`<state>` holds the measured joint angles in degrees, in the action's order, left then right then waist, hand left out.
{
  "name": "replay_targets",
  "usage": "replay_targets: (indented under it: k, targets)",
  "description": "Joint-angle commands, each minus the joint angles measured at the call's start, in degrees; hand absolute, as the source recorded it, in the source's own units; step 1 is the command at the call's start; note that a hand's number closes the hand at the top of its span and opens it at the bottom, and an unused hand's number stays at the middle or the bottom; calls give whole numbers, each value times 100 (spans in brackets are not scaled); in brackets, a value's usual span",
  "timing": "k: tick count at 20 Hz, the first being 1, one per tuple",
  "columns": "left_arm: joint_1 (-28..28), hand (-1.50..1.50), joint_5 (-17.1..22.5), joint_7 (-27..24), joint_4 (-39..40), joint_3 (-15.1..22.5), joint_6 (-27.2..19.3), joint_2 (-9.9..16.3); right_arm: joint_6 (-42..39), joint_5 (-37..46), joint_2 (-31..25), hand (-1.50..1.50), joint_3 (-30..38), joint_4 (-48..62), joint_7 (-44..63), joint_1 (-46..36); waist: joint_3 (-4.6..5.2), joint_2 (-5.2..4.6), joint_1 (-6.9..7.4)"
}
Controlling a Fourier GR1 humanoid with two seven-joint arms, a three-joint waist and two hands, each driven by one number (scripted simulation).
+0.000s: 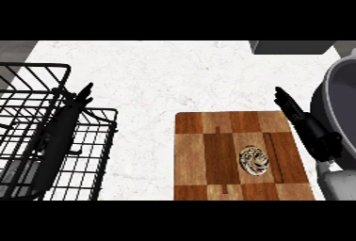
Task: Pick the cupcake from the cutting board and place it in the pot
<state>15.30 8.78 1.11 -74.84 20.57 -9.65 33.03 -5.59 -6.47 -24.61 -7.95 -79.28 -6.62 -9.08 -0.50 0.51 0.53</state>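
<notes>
While cupcake [254, 160] sits on cutting board [240, 155], right hand [306, 124] hangs beside board, fingers straight, holding nothing. Cupcake just left of it; pot [341, 108] right. Left hand [66, 127] straight over wire rack [28, 141].

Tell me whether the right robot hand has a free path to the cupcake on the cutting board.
Probably yes. The right robot hand hangs open at the right edge of the cutting board, between board and pot. The cupcake sits alone on the board just to its left, with nothing standing between them.

One cupcake [254, 160], one cutting board [208, 155], one pot [342, 103], one wire rack [35, 136], two hands [292, 108].
</notes>
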Motion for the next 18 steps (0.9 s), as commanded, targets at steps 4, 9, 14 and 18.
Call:
replay_targets:
  k: [4, 9, 14, 18]
  targets:
    - [179, 0, 780, -424, -290, -1029, -321, -366, -1489, -1481, -609, 150, 939, -487, -667, -215, 46, 13, -76]
    - [-21, 0, 1228, -844, -467, -1310, -567, -996, -289, -48, -1506, -150, 1717, -55, -1108, 200, 42, 9, -217]
    - [-52, 0, 1378, -811, -690, -1511, -419, -939, -1146, 145, -1713, -150, 1691, -194, -3231, 923, 34, -13, -130]
    - [126, 0, 1237, -359, -946, -1462, -684, -938, -884, 847, -1822, -150, 1475, -824, -3437, 1481, 42, -4, -152]
